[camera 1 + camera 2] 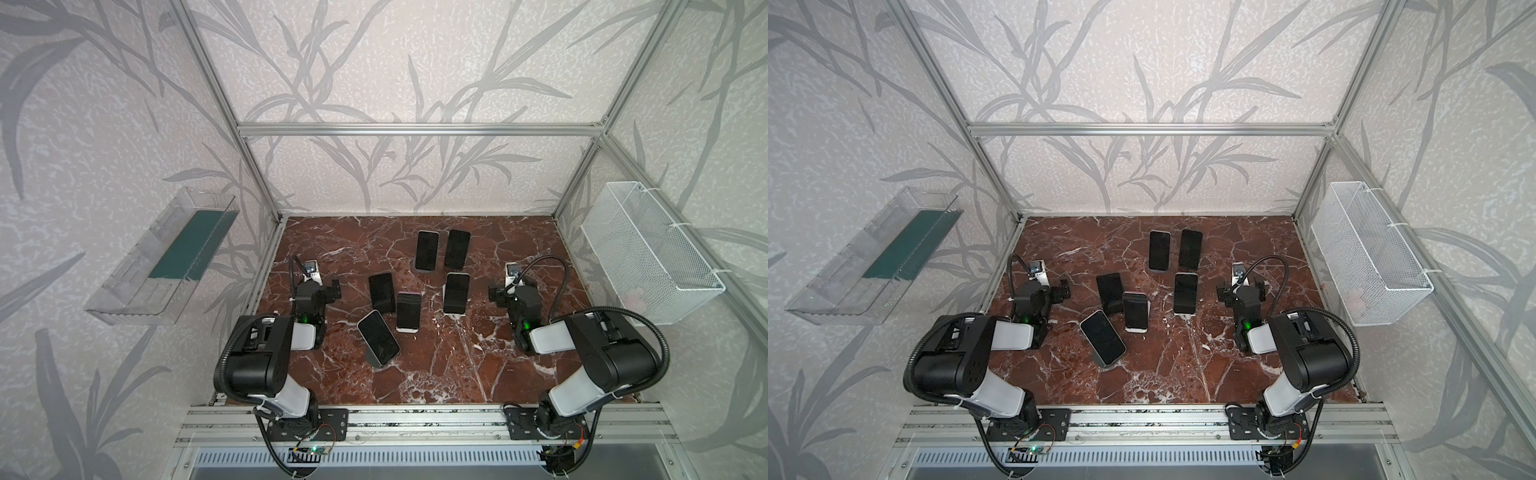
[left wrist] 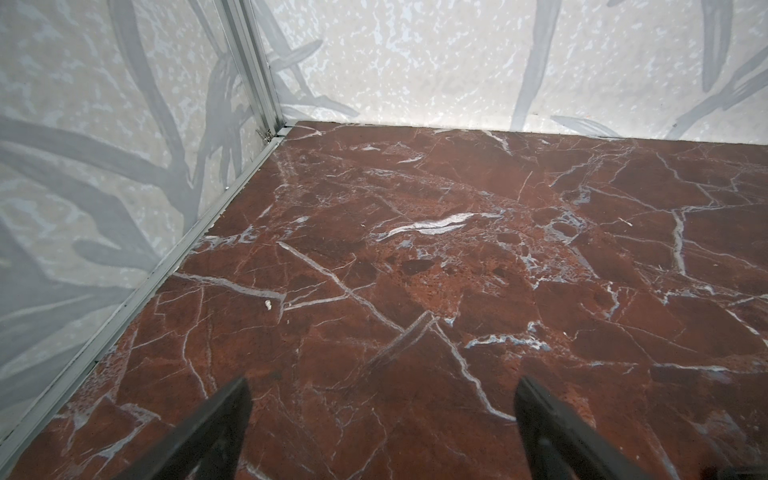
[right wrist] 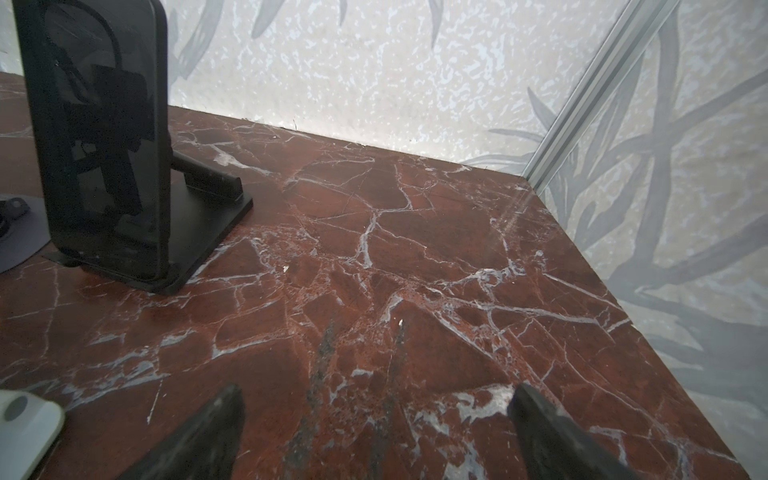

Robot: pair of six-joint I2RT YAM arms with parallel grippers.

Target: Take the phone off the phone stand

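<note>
Both arms sit folded low at the near edge of the red marble tabletop (image 1: 436,374), one at each side. The left fingers (image 2: 216,428) are spread wide with nothing between them. They point over bare marble near the left wall and touch no phone. The right fingers (image 3: 552,432) are spread just as wide and hold nothing, with only bare marble in the gap between them.

Between the arms, six dark-screened phones lean on stands. The nearest phone (image 1: 378,338) is turned askew and tips back. Just behind it, the white-edged phone (image 1: 408,311) stands close beside the dark phone (image 1: 381,293). The right-hand phone (image 1: 456,293) is off to their right, on a pale foot, nearest the right arm. Farthest back, the far left phone (image 1: 427,250) and the far right phone (image 1: 457,248) stand side by side.

In the right wrist view the far right phone (image 3: 104,145) leans in its black stand (image 3: 208,216) with its lower edge seated at the stand's front. It is well apart from the right fingers, ahead and off to one side.
</note>
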